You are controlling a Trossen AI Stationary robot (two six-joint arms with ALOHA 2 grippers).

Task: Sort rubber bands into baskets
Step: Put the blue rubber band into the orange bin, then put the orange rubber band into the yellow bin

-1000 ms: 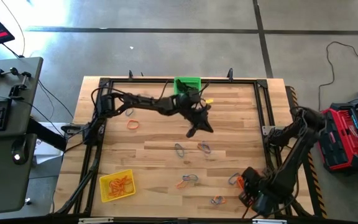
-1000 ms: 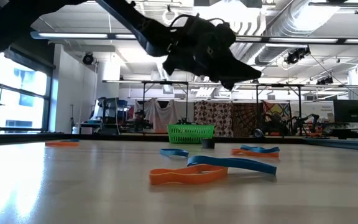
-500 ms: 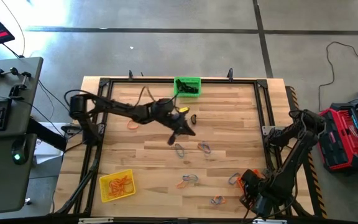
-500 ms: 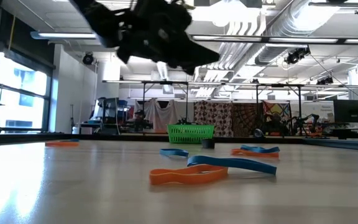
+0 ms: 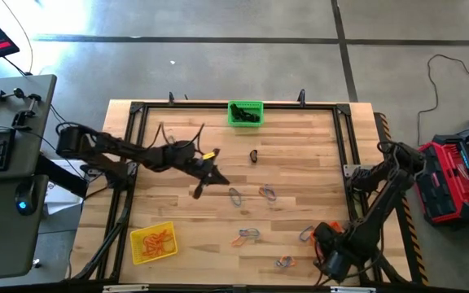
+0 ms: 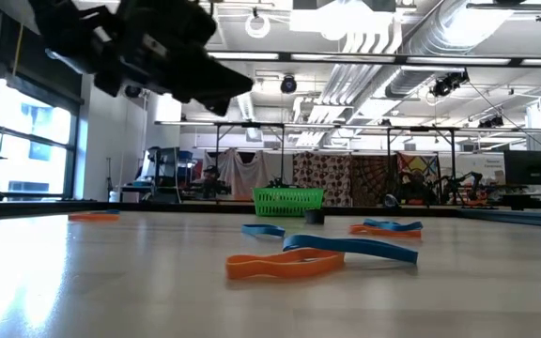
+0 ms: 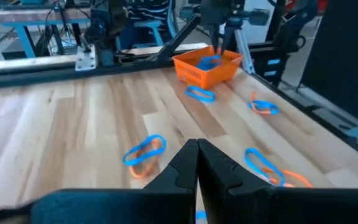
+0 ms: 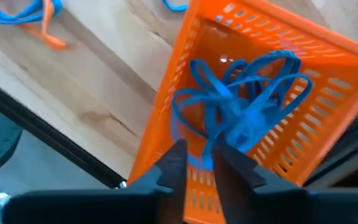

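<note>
Right wrist view: the right gripper (image 8: pixel 197 158), fingers slightly parted and empty, hovers over the orange basket (image 8: pixel 328 118) holding blue bands (image 8: pixel 241 99). A band could snag a finger and lift out. Left gripper (image 7: pixel 197 163) is closed, empty.

Your left gripper (image 5: pixel 199 190) hangs out in the middle, jaws shut tight. Your right gripper (image 8: pixel 199 163) sits low at the near right corner, jaws maybe a little apart.

You are in a robotics workshop: exposed ceiling ducts (image 6: pixel 458 28), concrete floor (image 5: pixel 218 65), a red toolbox (image 5: pixel 454 181) beside the bench (image 5: pixel 300 203).
</note>
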